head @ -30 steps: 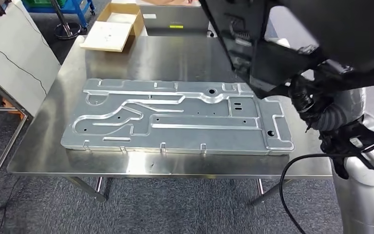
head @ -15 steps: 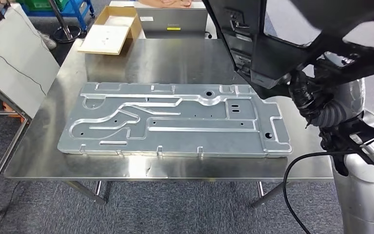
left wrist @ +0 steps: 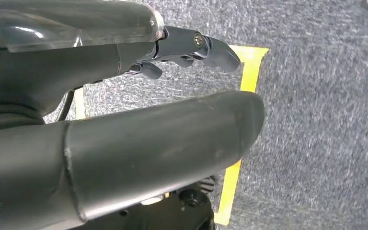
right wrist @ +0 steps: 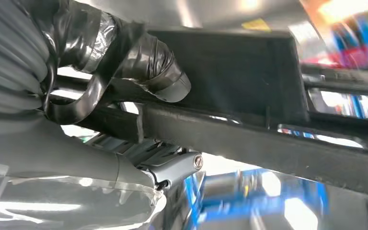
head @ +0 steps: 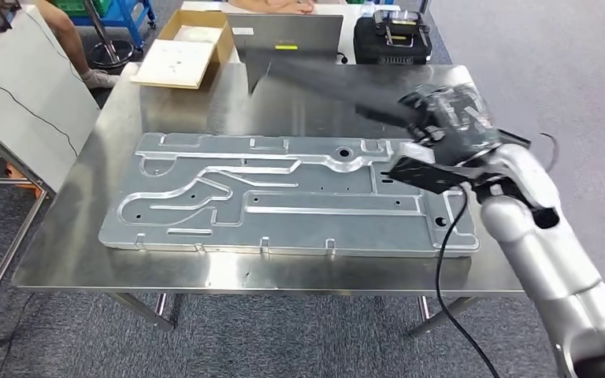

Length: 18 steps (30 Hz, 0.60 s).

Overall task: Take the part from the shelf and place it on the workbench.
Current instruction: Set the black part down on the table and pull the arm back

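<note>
Our right robot hand (head: 441, 126) grips the long black plastic part (head: 323, 79), held low over the far right of the steel counter (head: 63, 260). Released unevenly, we risk it striking the embossed grey metal panel (head: 283, 201). Our left robot hand (left wrist: 124, 134) hangs empty, fingers apart.

i can't read any text, brand or number from here. the grey laptop (head: 287, 41) past the far edge of the bench (head: 283, 272) carries a small yellow label (head: 286, 46) and a white one (head: 243, 30), both too small for me to make out. the yellow floor tape (left wrist: 235, 139) bears no writing.
</note>
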Motion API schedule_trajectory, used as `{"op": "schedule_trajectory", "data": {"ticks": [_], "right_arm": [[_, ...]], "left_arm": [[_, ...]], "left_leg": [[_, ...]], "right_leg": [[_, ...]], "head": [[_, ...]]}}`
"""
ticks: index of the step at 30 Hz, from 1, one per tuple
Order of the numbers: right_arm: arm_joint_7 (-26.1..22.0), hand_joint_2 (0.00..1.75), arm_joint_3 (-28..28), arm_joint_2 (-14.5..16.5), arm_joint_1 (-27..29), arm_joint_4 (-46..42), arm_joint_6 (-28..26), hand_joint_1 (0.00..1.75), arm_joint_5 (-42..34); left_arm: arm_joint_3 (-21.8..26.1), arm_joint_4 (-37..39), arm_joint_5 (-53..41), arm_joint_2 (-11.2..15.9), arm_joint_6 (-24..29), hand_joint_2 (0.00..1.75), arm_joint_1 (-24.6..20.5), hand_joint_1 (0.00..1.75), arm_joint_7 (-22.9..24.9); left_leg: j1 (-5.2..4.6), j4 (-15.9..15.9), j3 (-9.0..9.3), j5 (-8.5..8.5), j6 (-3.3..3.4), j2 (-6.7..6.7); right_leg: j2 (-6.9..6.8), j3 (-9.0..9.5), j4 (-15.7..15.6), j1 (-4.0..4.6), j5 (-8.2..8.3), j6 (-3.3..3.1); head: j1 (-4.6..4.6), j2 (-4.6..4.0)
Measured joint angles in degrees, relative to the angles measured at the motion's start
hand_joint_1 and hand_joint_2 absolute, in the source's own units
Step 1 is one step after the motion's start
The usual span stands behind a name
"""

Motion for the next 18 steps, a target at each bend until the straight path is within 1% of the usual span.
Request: {"op": "schedule_trajectory", "data": {"ticks": [1, 2, 3, 4, 5, 7, 8, 9, 10, 11, 12, 13, 14, 15, 16, 18], "right_arm": [[0.2, 1.75, 3.4, 1.9, -1.5, 4.9, 0.2, 1.75, 4.8], [0.4, 1.75, 7.1, 4.3, -2.9, 10.5, -0.3, 1.75, 9.0], [0.6, 1.75, 10.8, 6.8, -3.7, 16.2, -1.4, 1.75, 11.7], [0.7, 1.75, 14.0, 9.1, -4.2, 21.2, -2.5, 1.75, 12.8], [0.6, 1.75, 16.4, 10.9, -4.4, 25.2, -3.3, 1.75, 13.1], [0.4, 1.75, 19.7, 13.8, -4.8, 31.2, -4.6, 1.75, 12.9], [0.4, 1.75, 20.8, 14.7, -5.1, 33.4, -5.0, 1.75, 12.8], [0.7, 1.75, 21.7, 15.3, -5.5, 35.1, -5.2, 1.75, 12.7], [1.0, 1.75, 22.4, 15.6, -6.0, 36.4, -5.5, 1.75, 12.5], [1.4, 1.75, 22.9, 15.9, -6.4, 37.6, -6.1, 1.75, 12.5], [1.7, 1.75, 23.2, 16.2, -6.8, 38.5, -6.8, 1.75, 12.4], [2.0, 1.75, 23.3, 16.3, -7.1, 39.3, -7.7, 1.75, 12.5], [2.4, 1.75, 23.4, 16.4, -7.2, 39.8, -8.7, 1.75, 12.5], [2.7, 1.75, 23.5, 16.4, -7.3, 40.3, -9.8, 1.75, 12.6], [2.9, 1.75, 23.5, 16.4, -7.4, 40.6, -10.8, 1.75, 12.7], [3.0, 1.75, 23.2, 16.1, -7.4, 40.8, -12.1, 1.75, 12.7]], "left_arm": [[-0.2, 0.0, -0.3, 0.0, -0.6, 0.00, -0.2, 0.00, -0.1], [-0.5, 0.0, -0.5, 0.0, -1.2, 0.00, -0.4, 0.00, -0.3], [-0.7, 0.0, -0.7, 0.0, -1.5, 0.00, -0.8, 0.00, -0.4], [-0.9, 0.0, -0.8, -0.1, -1.6, 0.00, -1.2, 0.00, -0.5], [-1.1, 0.0, -0.9, -0.1, -1.8, 0.00, -1.5, 0.00, -0.6], [-1.4, 0.0, -1.0, -0.3, -1.9, 0.00, -1.5, 0.00, -0.7], [-1.5, 0.0, -1.1, -0.3, -2.0, 0.00, -1.3, 0.00, -0.8], [-1.6, 0.0, -1.1, -0.3, -2.0, 0.00, -1.1, 0.00, -0.9], [-1.6, 0.0, -1.1, -0.3, -1.9, 0.00, -0.9, 0.00, -0.9], [-1.7, 0.0, -1.1, -0.3, -1.9, 0.00, -0.8, 0.00, -1.0], [-1.7, 0.0, -1.1, -0.3, -1.9, 0.00, -0.8, 0.00, -1.0], [-1.7, 0.0, -1.1, -0.3, -1.9, 0.00, -0.8, 0.00, -1.0], [-1.7, 0.0, -1.1, -0.2, -1.9, 0.00, -0.8, 0.00, -1.0], [-1.7, 0.0, -1.1, -0.2, -1.9, 0.00, -0.8, 0.00, -1.0], [-1.7, 0.0, -1.1, -0.2, -1.8, 0.00, -0.8, 0.00, -1.1], [-1.7, 0.0, -1.1, -0.3, -1.8, 0.00, -0.7, 0.00, -1.1]], "left_leg": [[0.00, 0.0, -0.04, 0.05, -0.40, 0.13], [0.08, -0.1, 0.02, -0.01, -0.79, 0.27], [0.16, 0.2, 0.04, -0.33, -1.16, 0.39], [0.20, 1.3, -0.47, -1.12, -1.49, 0.45], [0.25, 3.7, -1.65, -2.48, -1.76, 0.43], [0.31, 11.3, -5.54, -5.80, -2.17, 0.41], [0.33, 14.8, -7.39, -6.75, -2.29, 0.42], [0.33, 16.4, -8.45, -6.65, -2.32, 0.42], [0.32, 15.9, -8.40, -5.42, -2.25, 0.42], [0.30, 13.1, -7.25, -3.34, -2.07, 0.42], [0.26, 9.1, -5.39, -1.05, -1.78, 0.41], [0.13, 5.2, -3.45, 0.51, -1.50, 0.39], [0.01, 2.3, -2.08, 1.38, -1.25, 0.37], [-0.12, 0.8, -1.39, 1.56, -1.05, 0.35], [-0.26, 0.4, -1.22, 1.33, -0.89, 0.33], [-0.07, 0.0, -1.27, 1.54, -0.35, 0.39]], "right_leg": [[0.15, 0.01, -0.2, 0.26, -0.05, -0.32], [0.33, 0.07, -0.4, 0.23, 0.02, -0.71], [0.47, 0.22, -0.7, 0.20, 0.13, -1.09], [0.39, 0.34, -0.9, 0.09, 0.22, -1.53], [0.24, 0.45, -1.0, -0.01, 0.26, -1.90], [-0.09, 0.46, -1.0, 0.13, 0.12, -2.41], [-0.16, 0.53, -1.0, 0.24, 0.01, -2.55], [-0.22, 0.67, -1.0, 0.34, -0.12, -2.65], [-0.27, 0.89, -0.9, 0.42, -0.29, -2.71], [-0.30, 1.18, -0.9, 0.48, -0.47, -2.71], [-0.31, 1.48, -0.8, 0.50, -0.67, -2.64], [-0.29, 1.68, -0.8, 0.64, -0.88, -2.49], [-0.27, 1.75, -0.7, 0.73, -1.01, -2.28], [-0.26, 1.69, -0.7, 0.80, -1.08, -2.04], [-0.25, 1.59, -0.7, 0.84, -1.07, -1.76], [-0.18, 1.46, -0.5, 0.78, -1.23, -1.18]], "head": [[0.00, 0.00], [-0.01, 0.00], [0.00, 0.00], [-0.02, 0.00], [-0.02, 0.00], [-0.03, 0.00], [-0.03, 0.00], [-0.03, 0.00], [-0.03, 0.00], [-0.03, 0.00], [-0.03, 0.00], [-0.02, 0.00], [-0.02, 0.00], [-0.02, 0.00], [-0.02, 0.00], [-0.02, 0.00]]}}
